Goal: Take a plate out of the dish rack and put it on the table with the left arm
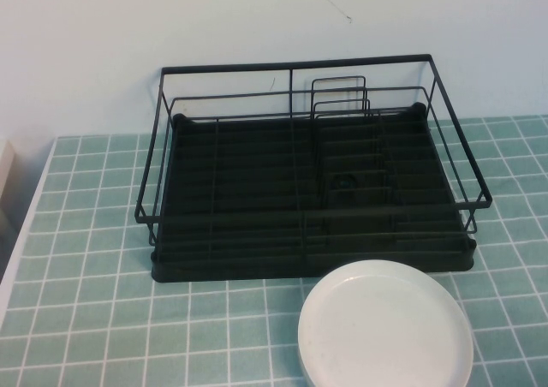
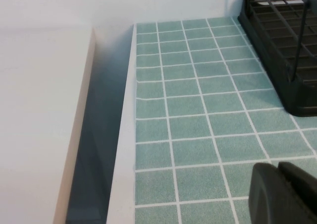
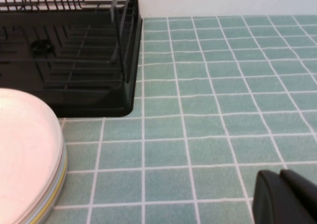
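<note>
A: High view, what appears?
B: The rack [image 1: 312,169] stands on the tiled worktop [image 1: 86,233], holding no dishes. A plate [image 1: 385,327] lies flat on the worktop just in front of the rack's right half. Neither arm shows here.

A: Left wrist view?
B: The left gripper [image 2: 283,194] hangs over bare tiles, well apart from the rack's corner [image 2: 282,50]; its jaws are together and hold nothing.

A: Right wrist view?
B: The right gripper [image 3: 287,198] hangs over tiles beside the rack [image 3: 69,50]. Whether its jaws are apart cannot be told. The plate [image 3: 27,154] here looks like the top of a small stack, touching nothing of the rack.
</note>
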`<state>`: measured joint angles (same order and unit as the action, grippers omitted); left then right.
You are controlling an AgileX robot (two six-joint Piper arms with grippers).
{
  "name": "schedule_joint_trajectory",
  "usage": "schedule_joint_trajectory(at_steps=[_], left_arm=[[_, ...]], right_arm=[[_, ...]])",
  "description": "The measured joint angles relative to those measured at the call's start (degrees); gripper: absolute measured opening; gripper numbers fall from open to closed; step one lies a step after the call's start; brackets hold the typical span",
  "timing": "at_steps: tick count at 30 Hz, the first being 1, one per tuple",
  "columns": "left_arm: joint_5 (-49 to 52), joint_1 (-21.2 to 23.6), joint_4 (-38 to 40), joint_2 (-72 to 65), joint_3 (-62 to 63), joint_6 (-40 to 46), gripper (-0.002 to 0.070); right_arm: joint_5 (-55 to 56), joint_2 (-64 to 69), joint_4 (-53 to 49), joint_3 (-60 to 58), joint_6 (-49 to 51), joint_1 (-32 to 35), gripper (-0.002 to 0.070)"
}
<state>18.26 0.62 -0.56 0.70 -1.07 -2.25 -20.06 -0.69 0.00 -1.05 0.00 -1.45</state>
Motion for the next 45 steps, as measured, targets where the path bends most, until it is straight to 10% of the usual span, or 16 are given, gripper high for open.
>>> schedule_joint_trajectory(at_steps=[45], left_arm=[[0.2, 0.0, 0.0, 0.0, 0.1, -2.0, -0.0002]], right_arm=[[0.0, 0.0, 0.0, 0.0, 0.0, 0.0, -0.0001]])
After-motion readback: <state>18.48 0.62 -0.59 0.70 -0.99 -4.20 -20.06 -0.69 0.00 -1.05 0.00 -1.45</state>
